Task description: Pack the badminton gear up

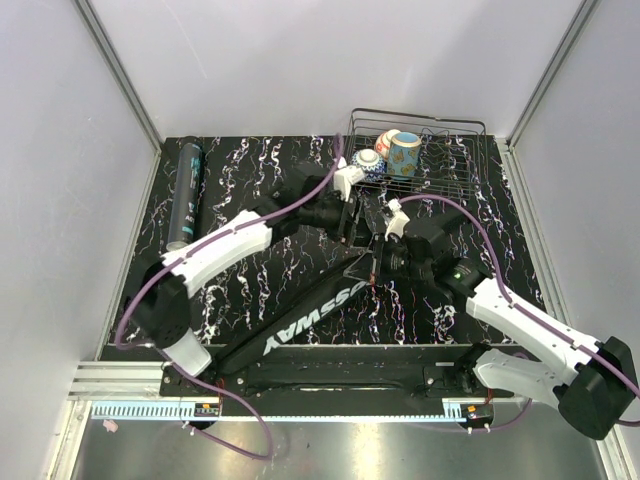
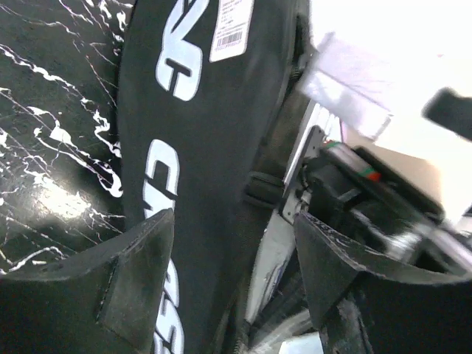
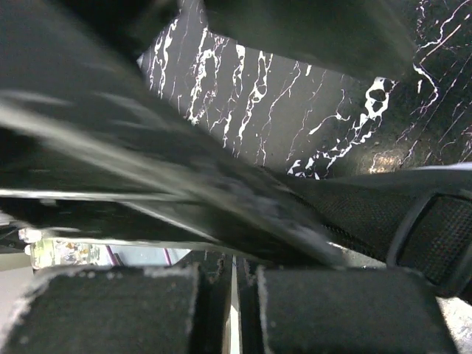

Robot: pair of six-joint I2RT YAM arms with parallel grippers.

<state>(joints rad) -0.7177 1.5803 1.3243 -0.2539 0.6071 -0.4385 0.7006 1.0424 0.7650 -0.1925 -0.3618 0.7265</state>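
The long black bag (image 1: 300,322) printed "CROSSWAY" lies slantwise from the near left up to the table's middle. My left gripper (image 1: 352,218) hovers over its far end. In the left wrist view the gripper (image 2: 232,221) is open, with the bag (image 2: 214,133) lying under and between the fingers. My right gripper (image 1: 383,262) is at the bag's far end. In the right wrist view its pads (image 3: 118,310) are pressed together right below the bag's fabric edge (image 3: 354,206). The dark tube (image 1: 187,195) lies at the far left. The racket and shuttlecocks are not in view.
A wire basket (image 1: 420,113) stands at the back right with painted cups (image 1: 405,152) in it. It is close behind both grippers. White walls close in the table on three sides.
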